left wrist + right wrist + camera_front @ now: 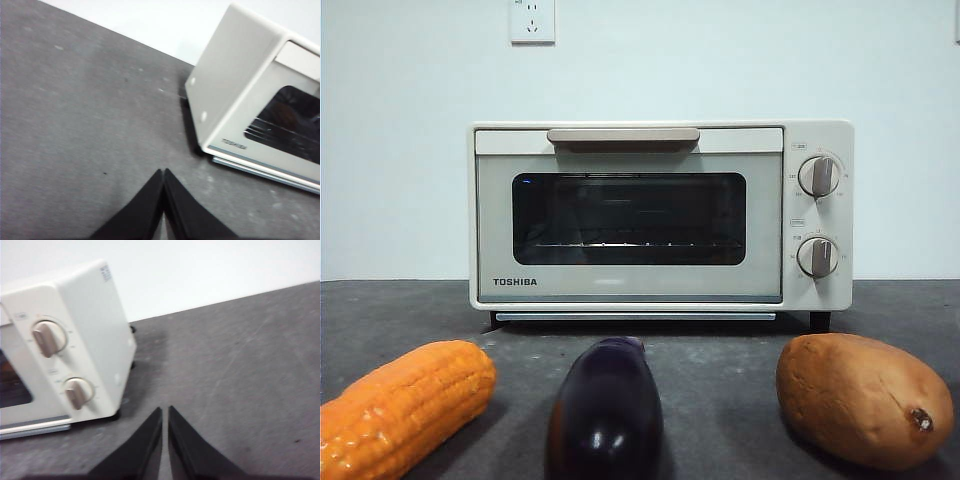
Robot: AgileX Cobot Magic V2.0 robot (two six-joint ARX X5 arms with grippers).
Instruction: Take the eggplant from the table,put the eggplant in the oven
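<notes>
The glossy dark purple eggplant (606, 412) lies on the dark grey table (720, 370), end-on to the front view, in front of the oven. The cream-white Toshiba oven (660, 215) stands behind it with its door closed and beige bar handle (623, 135) at the top. My left gripper (163, 172) is shut, empty, over bare table beside the oven's left side (235, 80). My right gripper (165, 410) is shut, empty, over bare table beside the oven's knob side (65, 355). Neither gripper shows in the front view.
An orange corn cob (405, 405) lies left of the eggplant. A brown sweet potato (865, 398) lies to its right. A white wall with a socket (532, 20) rises behind the oven.
</notes>
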